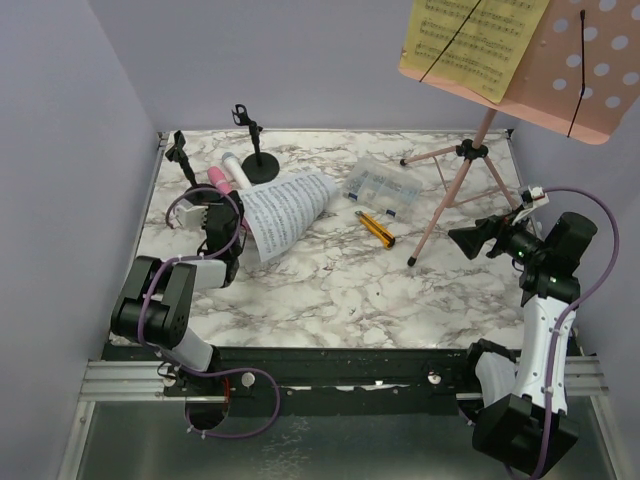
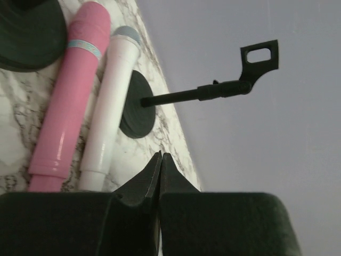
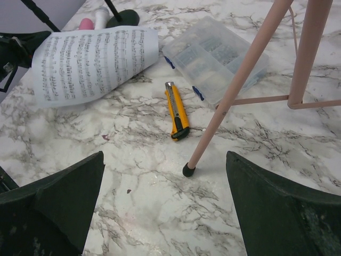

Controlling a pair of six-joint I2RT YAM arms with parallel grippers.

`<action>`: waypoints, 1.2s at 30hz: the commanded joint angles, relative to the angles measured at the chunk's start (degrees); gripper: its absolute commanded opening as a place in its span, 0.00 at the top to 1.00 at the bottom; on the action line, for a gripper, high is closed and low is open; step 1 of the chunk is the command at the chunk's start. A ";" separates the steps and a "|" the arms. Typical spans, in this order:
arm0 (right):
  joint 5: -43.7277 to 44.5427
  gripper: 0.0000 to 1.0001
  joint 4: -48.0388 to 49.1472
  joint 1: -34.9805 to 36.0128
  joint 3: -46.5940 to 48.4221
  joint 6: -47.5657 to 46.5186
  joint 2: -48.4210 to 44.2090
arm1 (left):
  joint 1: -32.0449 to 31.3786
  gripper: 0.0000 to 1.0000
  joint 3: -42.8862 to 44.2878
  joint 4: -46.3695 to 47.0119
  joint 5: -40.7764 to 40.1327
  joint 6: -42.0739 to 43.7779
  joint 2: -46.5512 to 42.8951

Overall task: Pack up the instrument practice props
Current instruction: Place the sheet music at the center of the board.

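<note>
My left gripper [image 2: 161, 156] is clenched on the edge of a white sheet, its tips near the pink mic [image 2: 69, 96] and white mic [image 2: 112, 106], which lie side by side next to a holder [image 2: 137, 104] at the table's back-left. My right gripper [image 3: 164, 160] gapes wide and empty, facing the rack [image 1: 590, 60] foot, the knife [image 3: 177, 109] and the box [image 3: 218, 58]. The white sheet [image 3: 93, 61] curls over the table, and yellow pages [image 1: 470, 40] sit on the rack.

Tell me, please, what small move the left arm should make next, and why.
Probably open the left gripper: it is shut on the white sheet, while the pink mic and white mic lie side by side just ahead of it. It cannot take either until it opens.
</note>
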 commanded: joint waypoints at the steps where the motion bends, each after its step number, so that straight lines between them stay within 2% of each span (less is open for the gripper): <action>1: -0.29 0.00 0.63 -0.22 -0.91 -1.66 -1.07 | 0.89 1.00 -2.58 -1.65 -8.65 1.76 -1.81; 13: -1.01 0.00 0.43 -0.21 -0.97 -1.66 -1.41 | 3.48 1.00 -10.14 -6.28 -13.32 5.53 -8.00; 21: -1.08 0.00 0.22 -0.23 -1.00 -1.75 -1.85 | 6.01 1.00 -13.85 -8.60 -13.42 8.61 -11.51; 25: -1.23 0.00 0.28 -0.26 -1.09 -1.75 -2.03 | 8.31 1.00 -14.74 -10.31 -10.71 10.30 -14.13; 29: -1.55 0.00 0.49 -0.20 -1.08 -1.62 -2.03 | 8.33 1.00 -13.33 -10.36 -4.02 9.01 -11.14; 32: -1.46 0.00 0.29 -0.20 -1.08 -1.75 -2.10 | 8.08 1.00 -11.51 -9.77 -1.51 5.57 -7.41; 36: -1.18 0.00 0.23 -0.22 -1.08 -1.84 -2.22 | 5.95 1.00 -7.32 -9.19 0.39 5.10 -2.62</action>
